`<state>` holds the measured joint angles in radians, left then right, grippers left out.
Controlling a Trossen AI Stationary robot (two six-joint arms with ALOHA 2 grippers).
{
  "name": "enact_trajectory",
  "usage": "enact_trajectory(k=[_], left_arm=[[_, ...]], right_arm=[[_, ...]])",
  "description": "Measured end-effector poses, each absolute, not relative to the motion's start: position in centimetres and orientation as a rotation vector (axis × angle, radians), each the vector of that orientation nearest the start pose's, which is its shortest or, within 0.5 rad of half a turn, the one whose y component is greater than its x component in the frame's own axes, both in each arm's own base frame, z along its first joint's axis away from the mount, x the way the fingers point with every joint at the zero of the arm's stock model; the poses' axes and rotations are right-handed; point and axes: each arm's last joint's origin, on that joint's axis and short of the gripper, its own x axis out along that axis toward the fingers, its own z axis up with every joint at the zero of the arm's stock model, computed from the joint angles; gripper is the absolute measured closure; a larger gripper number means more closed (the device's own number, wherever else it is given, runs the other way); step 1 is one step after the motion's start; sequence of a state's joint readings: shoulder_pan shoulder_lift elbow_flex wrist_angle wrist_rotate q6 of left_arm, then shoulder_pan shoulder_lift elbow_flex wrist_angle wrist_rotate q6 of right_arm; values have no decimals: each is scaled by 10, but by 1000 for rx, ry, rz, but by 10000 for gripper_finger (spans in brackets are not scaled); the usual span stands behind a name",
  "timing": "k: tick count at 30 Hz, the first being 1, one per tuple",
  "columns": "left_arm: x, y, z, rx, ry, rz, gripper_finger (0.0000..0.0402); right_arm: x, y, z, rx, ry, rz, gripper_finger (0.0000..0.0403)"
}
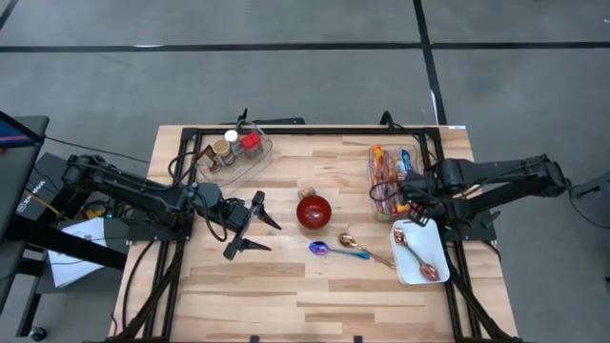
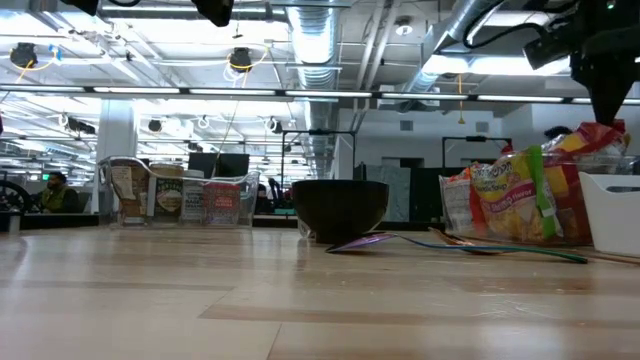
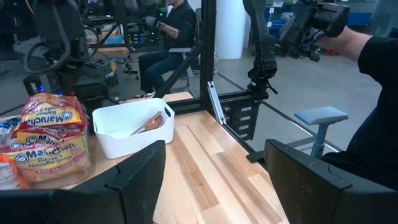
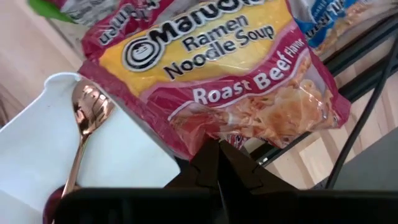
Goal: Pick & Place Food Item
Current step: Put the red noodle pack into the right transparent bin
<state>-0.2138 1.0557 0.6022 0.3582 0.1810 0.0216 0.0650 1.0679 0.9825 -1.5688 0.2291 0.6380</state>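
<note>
A Maruchan roast beef ramen pack (image 4: 217,68) lies among other noodle packs in a clear bin (image 1: 374,179) at the table's right. My right gripper (image 4: 217,149) points down over that bin and is shut at the pack's long edge; in the low view the gripper (image 2: 605,105) stands right above the pack's raised red end (image 2: 598,132). A dark red bowl (image 1: 313,211) stands mid-table. Left of the bowl my left gripper (image 1: 274,236) hovers level and open, with nothing between its fingers. My right gripper is shut and empty, its two fingertips at the ramen pack's long edge, coming from above and pointing steeply down. One end is raised, while the rest of the pack slants down onto the other packs in the bin.
A white tray (image 1: 419,276) holding copper spoons sits near the bin. A purple spoon (image 1: 320,249) and a copper spoon (image 1: 351,242) lie in front of the bowl. A clear bin of spice jars (image 1: 233,152) stands at the far left. A person sits beyond the table.
</note>
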Motion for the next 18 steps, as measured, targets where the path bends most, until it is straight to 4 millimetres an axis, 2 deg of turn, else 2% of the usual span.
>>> enact_trajectory(k=[10, 18], left_arm=[[226, -54, 271, 23, 92, -396, 134], [226, -54, 271, 23, 92, -396, 134]], right_arm=[[139, 8, 278, 210, 1452, -619, 403], [141, 9, 253, 136, 1594, -633, 403]])
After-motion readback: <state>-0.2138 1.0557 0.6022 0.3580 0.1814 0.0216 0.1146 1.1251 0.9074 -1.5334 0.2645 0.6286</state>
